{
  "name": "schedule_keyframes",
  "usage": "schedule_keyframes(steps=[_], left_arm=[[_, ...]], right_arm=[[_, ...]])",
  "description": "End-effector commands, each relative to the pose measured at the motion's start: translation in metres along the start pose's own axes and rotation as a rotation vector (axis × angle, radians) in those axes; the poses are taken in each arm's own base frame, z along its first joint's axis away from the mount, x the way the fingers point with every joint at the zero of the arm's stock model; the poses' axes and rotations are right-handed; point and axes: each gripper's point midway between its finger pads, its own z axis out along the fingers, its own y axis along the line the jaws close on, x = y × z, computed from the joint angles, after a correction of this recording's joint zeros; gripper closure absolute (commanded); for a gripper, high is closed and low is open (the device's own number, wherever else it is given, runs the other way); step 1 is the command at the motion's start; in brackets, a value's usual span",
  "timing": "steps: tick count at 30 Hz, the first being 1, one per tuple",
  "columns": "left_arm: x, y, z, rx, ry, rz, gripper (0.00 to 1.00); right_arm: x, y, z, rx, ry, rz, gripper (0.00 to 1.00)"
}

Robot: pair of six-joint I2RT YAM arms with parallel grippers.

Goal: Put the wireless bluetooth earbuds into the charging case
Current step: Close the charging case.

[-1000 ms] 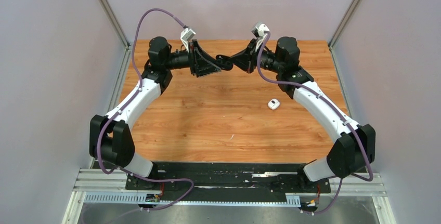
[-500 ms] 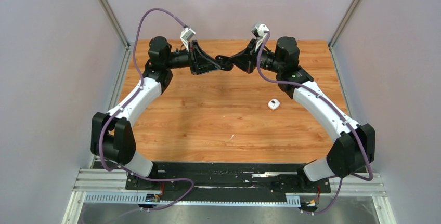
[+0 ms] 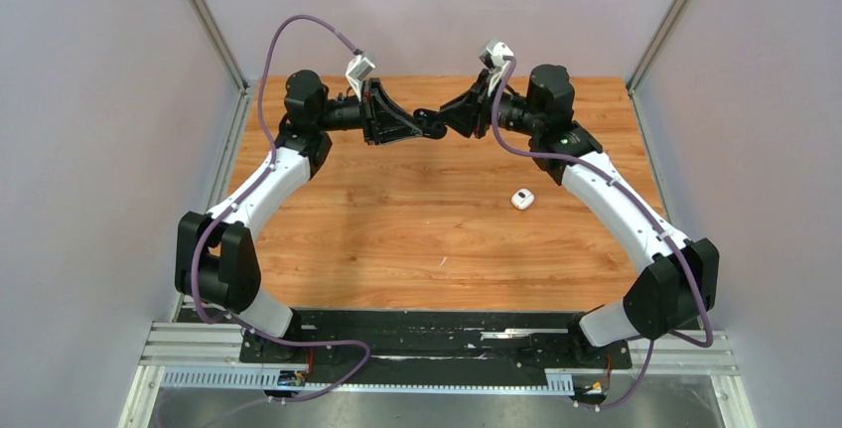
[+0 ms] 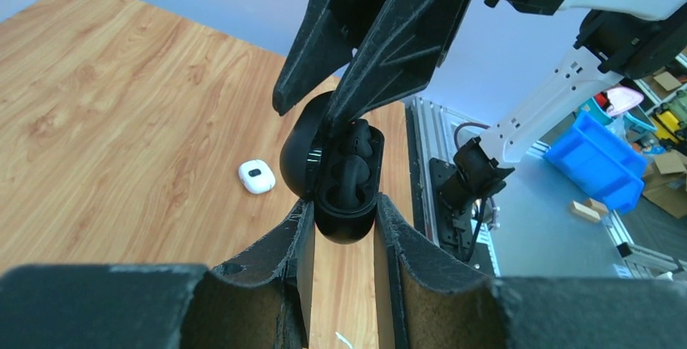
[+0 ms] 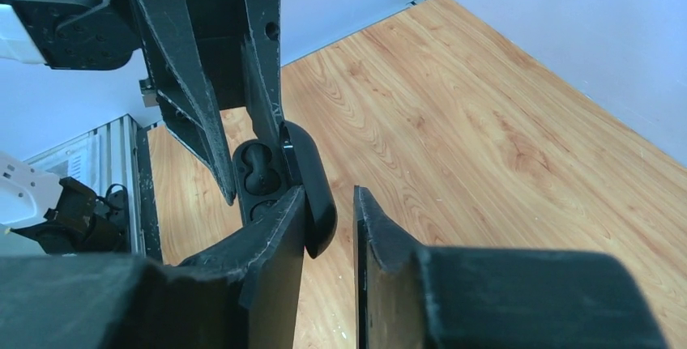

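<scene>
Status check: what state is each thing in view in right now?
Black case: open, held in mid-air.
Lid: swung back.
Earbuds: two dark ones, apparently seated in the black case.
White case: closed, on the table.
Left hand: shut on black case.
Right hand: open, jaws straddling the lid.

Pale lilac walls (image 3: 99,100), wooden table (image 3: 397,239)

The charging case (image 4: 348,223) hung above the far middle of the table (image 3: 377,219), its base between the fingers of the left gripper (image 4: 343,202). Its open lid (image 5: 314,175) stood between the fingers of the right gripper (image 5: 330,193), touching one, apart from the other. A second case (image 3: 522,199) lay on the table right of centre, near the right arm (image 3: 608,200).
</scene>
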Motion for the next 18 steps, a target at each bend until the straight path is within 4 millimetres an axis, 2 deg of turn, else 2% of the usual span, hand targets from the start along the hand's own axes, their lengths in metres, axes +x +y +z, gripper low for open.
schedule_keyframes(steps=[1,6,10,12,14,18], left_arm=[[-0.005,-0.024,0.0,0.069,0.008,0.12,1.0],[0.006,-0.029,-0.001,0.084,0.04,0.145,1.0],[0.01,-0.033,-0.002,0.091,0.054,0.168,1.0],[0.012,-0.033,-0.003,0.092,0.062,0.173,1.0],[0.013,-0.034,-0.003,0.091,0.067,0.179,1.0],[0.012,-0.034,-0.004,0.087,0.07,0.183,1.0]], right_arm=[[-0.039,0.007,-0.008,-0.018,-0.063,-0.021,0.73],[-0.041,0.024,-0.012,-0.106,-0.036,0.062,0.68],[-0.038,0.045,-0.017,-0.239,-0.002,0.103,0.46],[-0.028,0.057,-0.021,-0.34,0.036,0.103,0.34],[-0.015,0.061,-0.022,-0.388,0.071,0.1,0.23],[0.01,0.053,-0.021,-0.385,0.126,0.058,0.14]])
